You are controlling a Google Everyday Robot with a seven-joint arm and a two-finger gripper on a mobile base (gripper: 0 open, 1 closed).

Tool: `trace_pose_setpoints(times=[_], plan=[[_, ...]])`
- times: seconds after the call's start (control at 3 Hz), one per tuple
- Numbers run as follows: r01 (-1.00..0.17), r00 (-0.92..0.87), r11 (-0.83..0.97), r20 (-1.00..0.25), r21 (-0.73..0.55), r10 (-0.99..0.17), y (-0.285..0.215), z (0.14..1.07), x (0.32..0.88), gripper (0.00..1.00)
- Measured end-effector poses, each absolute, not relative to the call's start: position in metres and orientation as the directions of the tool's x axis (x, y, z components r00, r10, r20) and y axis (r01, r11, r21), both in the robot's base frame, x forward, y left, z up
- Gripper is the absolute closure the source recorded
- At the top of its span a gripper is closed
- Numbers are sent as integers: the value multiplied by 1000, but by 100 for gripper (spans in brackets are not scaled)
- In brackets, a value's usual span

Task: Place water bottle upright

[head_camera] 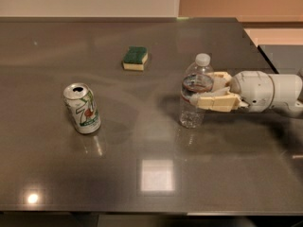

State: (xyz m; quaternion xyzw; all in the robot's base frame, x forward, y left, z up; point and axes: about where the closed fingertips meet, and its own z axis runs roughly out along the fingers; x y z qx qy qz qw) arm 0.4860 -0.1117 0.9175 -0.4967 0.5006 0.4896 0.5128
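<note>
**dustin_k:** ok so what's actually on that tabletop [236, 169]? go left to right pls

**rae_07:** It's a dark grey glossy tabletop, shiny enough that a pale square of light glares off it near the front. Furthest left is a green-and-white aluminium soda can [82, 109]. It's standing on its base and you can see its opened top. Nothing is touching it. Further back and a bit to the right there's a small rectangular sponge [135, 58], green scrubby layer on top and yellow foam underneath, lying flat on its own.

**dustin_k:** and the bottle?

**rae_07:** Right of centre. It's a small clear ribbed plastic water bottle [191, 115] with a white screw cap and a red, white and blue label band. It's upright, base on the tabletop and cap pointing up. It's well apart from the can and from the sponge.

**dustin_k:** where's the claw, open or what?

**rae_07:** The cream-coloured two-finger claw [202, 89] comes in sideways from the right, about level with the label band. One finger [215, 101] lies across the near side of the bottle. The other [221, 77] sits on the far side, its tip hidden behind the plastic. It's opening around the bottle, not gripping it. Behind the claw, a fat rounded white arm [265, 91] runs off the right edge, held above the tabletop.
</note>
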Motion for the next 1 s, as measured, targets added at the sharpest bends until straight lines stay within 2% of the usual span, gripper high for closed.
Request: trace_pose_setpoints(times=[0.33,0.67,1.0], plan=[[-1000,19,23,-1000,-19,-4,-112,915,486,11],[-1000,20,20,-1000,-20,-4,-109,916,486,0],[-1000,20,20,-1000,-20,-4,-109,916,486,0]])
